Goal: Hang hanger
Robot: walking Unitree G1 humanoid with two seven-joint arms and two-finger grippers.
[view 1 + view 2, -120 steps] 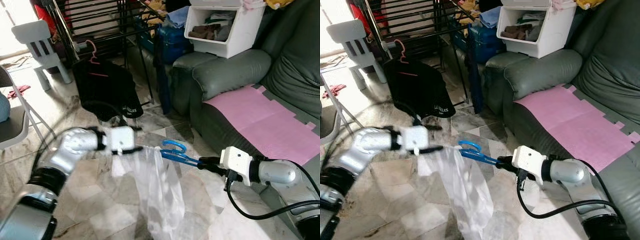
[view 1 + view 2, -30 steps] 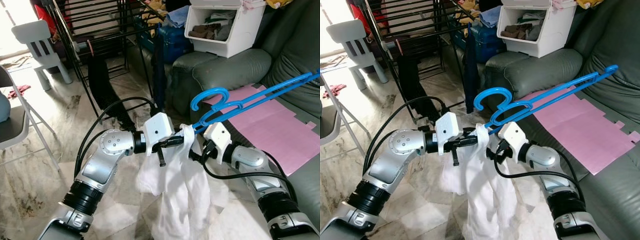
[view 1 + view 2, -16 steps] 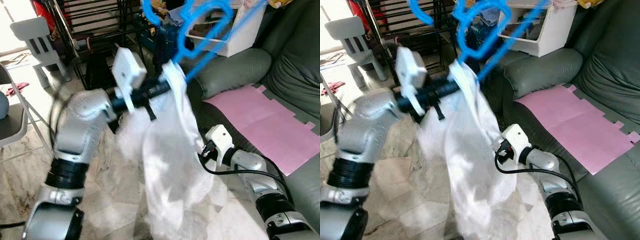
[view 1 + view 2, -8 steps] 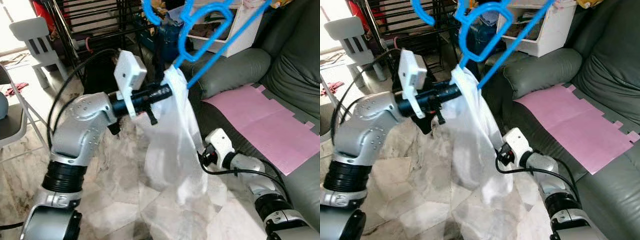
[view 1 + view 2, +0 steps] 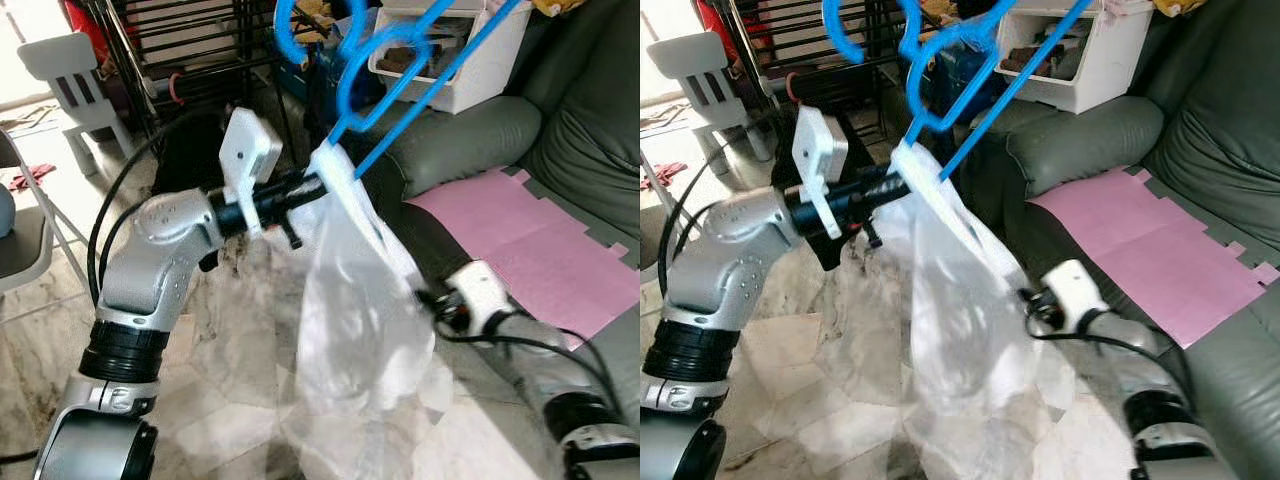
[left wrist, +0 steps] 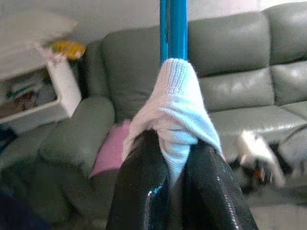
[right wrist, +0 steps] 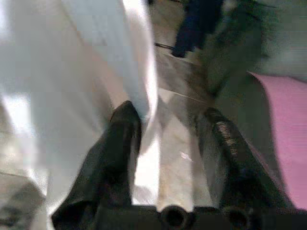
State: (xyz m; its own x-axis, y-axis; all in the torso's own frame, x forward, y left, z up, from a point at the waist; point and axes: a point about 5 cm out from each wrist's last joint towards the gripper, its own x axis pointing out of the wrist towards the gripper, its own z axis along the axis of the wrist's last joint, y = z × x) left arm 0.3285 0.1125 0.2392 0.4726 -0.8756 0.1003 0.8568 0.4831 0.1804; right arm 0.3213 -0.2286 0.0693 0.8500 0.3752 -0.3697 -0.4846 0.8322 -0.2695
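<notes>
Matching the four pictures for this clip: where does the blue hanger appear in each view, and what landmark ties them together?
Left eye view: blue hanger at top centre, above the left gripper.
Right eye view: hanger at top, left of centre.
Left wrist view: its blue bar rises from the white garment pinched between the fingers.
Right wrist view: I cannot make the hanger out.
Shared landmark: the pink mat on the grey sofa.

blue hanger [image 5: 400, 95], white garment [image 5: 360, 300], pink mat [image 5: 530, 250]

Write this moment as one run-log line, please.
left tool: shut on white garment, blue hanger raised | right tool: open, low beside garment | hanger: not yet on black rack
</notes>
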